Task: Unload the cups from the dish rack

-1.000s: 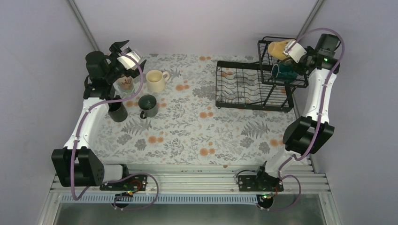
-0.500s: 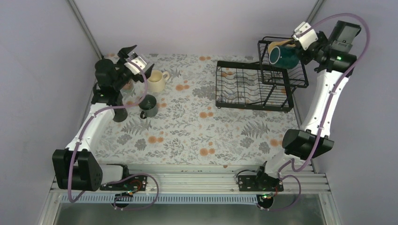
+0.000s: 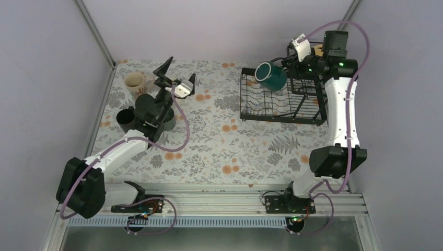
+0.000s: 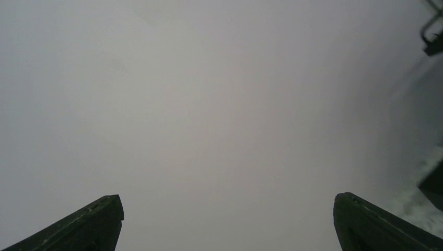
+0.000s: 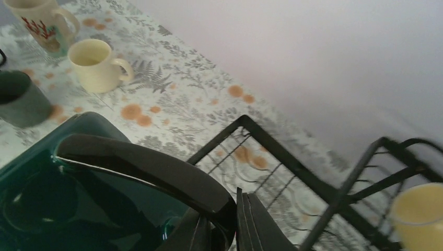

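Holding a dark teal mug (image 3: pixel 270 75) in the air above the flat tray of the black wire dish rack (image 3: pixel 242 99), the right pincer (image 5: pixel 230 225) is clamped on it, while the left pincer (image 3: pixel 177 74) hangs wide apart and empty. Four mugs stand on the floral bench (image 3: pixel 219 146): printed cream mug (image 5: pixel 44 23), plain cream mug (image 5: pixel 96 63), grey-green mug (image 5: pixel 21 97), black mug (image 3: pixel 125 119). The job looks mostly done: the teal mug needs setting down, and a yellow mug (image 5: pixel 418 214) waits in the raised basket.
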Robot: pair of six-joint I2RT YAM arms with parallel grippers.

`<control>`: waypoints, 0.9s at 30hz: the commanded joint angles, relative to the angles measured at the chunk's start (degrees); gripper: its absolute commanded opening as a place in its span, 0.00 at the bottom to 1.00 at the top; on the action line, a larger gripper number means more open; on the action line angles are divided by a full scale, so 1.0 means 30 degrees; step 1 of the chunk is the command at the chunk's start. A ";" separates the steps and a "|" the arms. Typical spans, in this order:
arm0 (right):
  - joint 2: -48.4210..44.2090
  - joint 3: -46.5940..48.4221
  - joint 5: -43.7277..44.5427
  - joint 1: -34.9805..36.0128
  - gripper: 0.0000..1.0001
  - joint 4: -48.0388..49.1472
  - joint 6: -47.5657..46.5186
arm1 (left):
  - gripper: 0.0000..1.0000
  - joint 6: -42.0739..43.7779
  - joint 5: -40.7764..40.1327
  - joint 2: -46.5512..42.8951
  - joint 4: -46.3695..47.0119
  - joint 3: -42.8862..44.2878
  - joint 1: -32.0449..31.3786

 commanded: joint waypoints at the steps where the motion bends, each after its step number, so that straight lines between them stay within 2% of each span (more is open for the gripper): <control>1: -0.1228 -0.0776 -0.1909 0.0683 0.03 0.3654 0.5608 | 1.00 0.1821 -0.3376 0.0570 0.4926 0.0179 -0.1023; 3: -0.0590 -0.0249 -0.2147 0.1228 0.03 0.3737 0.7188 | 1.00 0.2942 -0.3710 0.1075 0.7378 -0.0625 -0.1879; 6: 0.1204 0.0963 -0.2832 0.1690 0.03 0.3377 0.9093 | 1.00 0.6354 -0.4092 0.2684 1.2310 -0.1661 -0.3390; 9: 0.1460 0.0374 -0.3533 0.2238 0.03 0.4167 0.9839 | 1.00 0.9681 -0.4590 0.4857 1.6474 -0.1683 -0.4617; 12: 0.1904 0.0046 -0.5006 0.2331 0.03 0.4696 1.0911 | 1.00 1.1414 -0.5143 0.6856 1.9909 -0.1053 -0.5454; 14: 0.2019 -0.0352 -0.6236 0.2372 0.03 0.5219 1.1730 | 1.00 1.2424 -0.5652 0.7812 2.0116 -0.0175 -0.5811; 27: 0.2728 -0.1735 -1.0527 0.2877 0.03 0.8167 1.5831 | 1.00 1.2863 -0.5181 1.0784 2.0129 0.3608 -0.6596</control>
